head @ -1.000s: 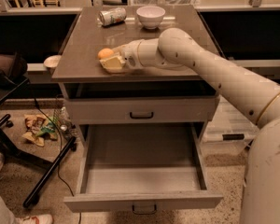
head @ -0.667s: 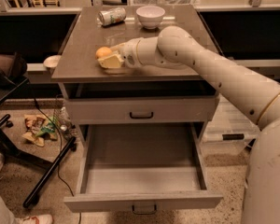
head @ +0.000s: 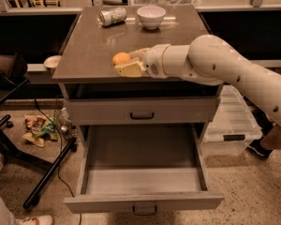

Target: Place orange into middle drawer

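I count one orange (head: pixel 121 58), one can (head: pixel 112 16), one bowl (head: pixel 151 16), and one gripper (head: pixel 125 63) at the orange. There are two drawers: top drawer (head: pixel 142 110), middle drawer (head: pixel 143 179).

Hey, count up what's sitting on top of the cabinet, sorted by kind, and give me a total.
Fruit: 0, the orange is held in the hand above the top near the front edge.
Drink cans: 1, the can lying on its side at the back.
Bowls: 1, the white bowl at the back.
Total: 2
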Robot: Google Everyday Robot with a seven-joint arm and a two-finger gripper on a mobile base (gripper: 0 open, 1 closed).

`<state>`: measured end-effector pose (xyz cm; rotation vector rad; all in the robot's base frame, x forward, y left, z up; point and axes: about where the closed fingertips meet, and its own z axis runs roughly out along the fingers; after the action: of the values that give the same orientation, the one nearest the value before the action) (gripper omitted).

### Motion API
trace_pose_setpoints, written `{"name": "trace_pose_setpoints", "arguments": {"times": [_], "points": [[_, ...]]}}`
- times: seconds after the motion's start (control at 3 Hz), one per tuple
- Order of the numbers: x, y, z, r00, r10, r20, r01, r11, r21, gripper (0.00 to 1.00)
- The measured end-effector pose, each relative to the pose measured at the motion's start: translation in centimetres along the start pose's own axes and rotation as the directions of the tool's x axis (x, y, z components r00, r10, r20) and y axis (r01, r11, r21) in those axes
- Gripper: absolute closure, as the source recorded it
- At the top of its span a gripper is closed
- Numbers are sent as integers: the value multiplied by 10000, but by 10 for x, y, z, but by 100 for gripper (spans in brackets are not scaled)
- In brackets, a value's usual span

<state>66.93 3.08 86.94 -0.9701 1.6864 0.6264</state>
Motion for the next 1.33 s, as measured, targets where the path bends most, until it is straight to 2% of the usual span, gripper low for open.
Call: {"name": "trace_pose_setpoints", "arguments": {"times": [0.33,0.67,1.0,1.33], "points": [[1,7,-1,9999,-143,-96,142,9998,-104,100],[13,42,-14,9947,-833,-597,805,9956,-473,100],[47,74,-30,9868,-1055,-1232,999,9937,-512,100],[105,98,-32,9796,-709,-1879,615,9966,-557,100]]}}
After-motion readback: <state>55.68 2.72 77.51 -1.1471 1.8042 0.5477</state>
